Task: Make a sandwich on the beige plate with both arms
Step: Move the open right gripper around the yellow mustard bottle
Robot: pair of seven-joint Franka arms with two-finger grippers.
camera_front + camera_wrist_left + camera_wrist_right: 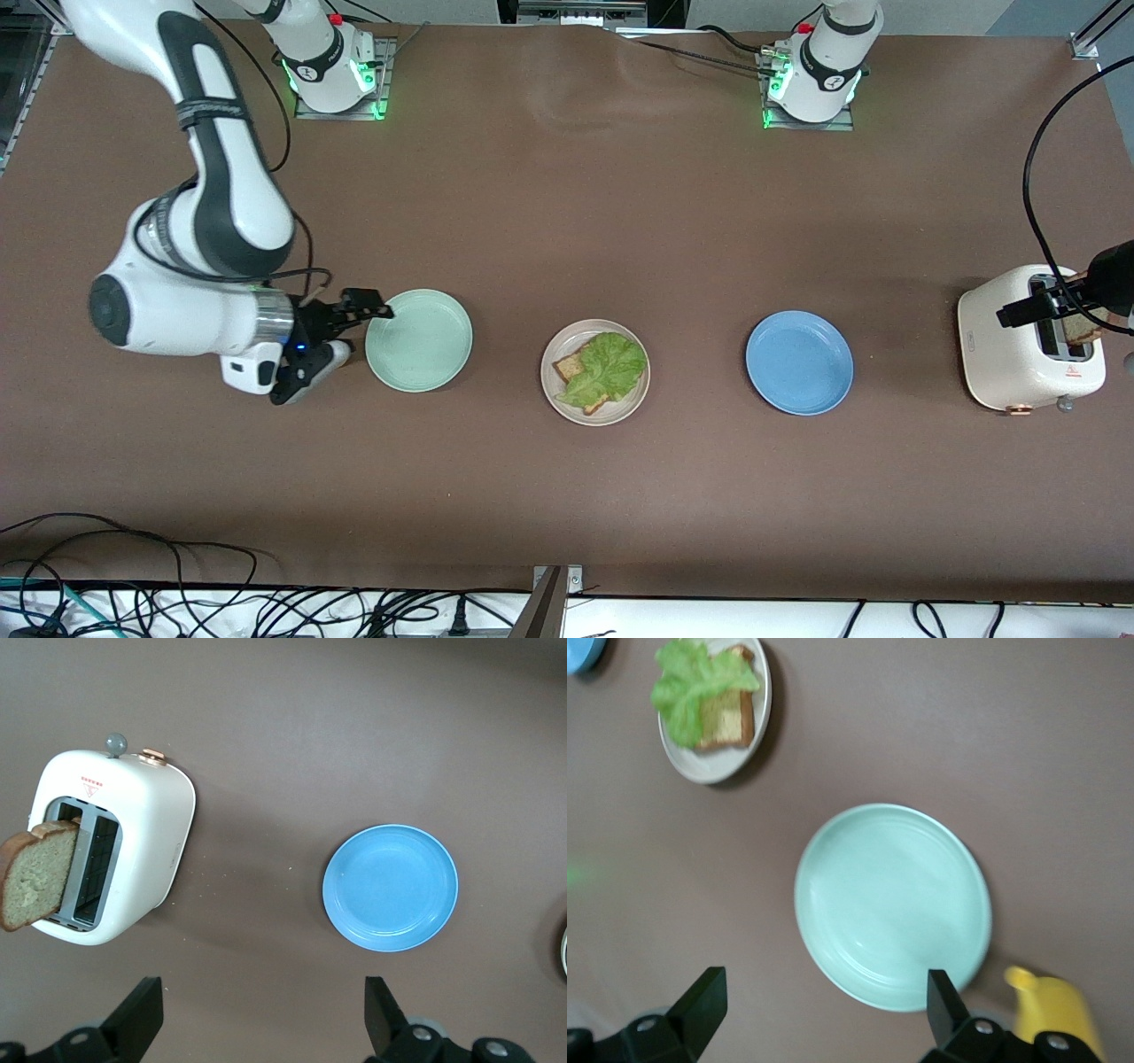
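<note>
The beige plate (567, 344) sits mid-table between the mint-green and blue plates. On it lies one bread slice (571, 366) with a ruffled lettuce leaf (607, 368) on top; both also show in the right wrist view, lettuce (691, 682) over bread (728, 724) on the plate (713, 771). A second bread slice (35, 873) stands in the toaster (133, 842). My left gripper (261, 997) hangs open and empty over the table beside the toaster. My right gripper (341, 341) is open and empty beside the mint-green plate (892, 904).
The mint-green plate (418, 339) lies toward the right arm's end, the blue plate (799, 361) toward the left arm's end, and the white toaster (1010, 354) past it near the table's end. A yellow object (1050, 1010) shows beside the mint-green plate. Cables (133, 602) run along the nearest edge.
</note>
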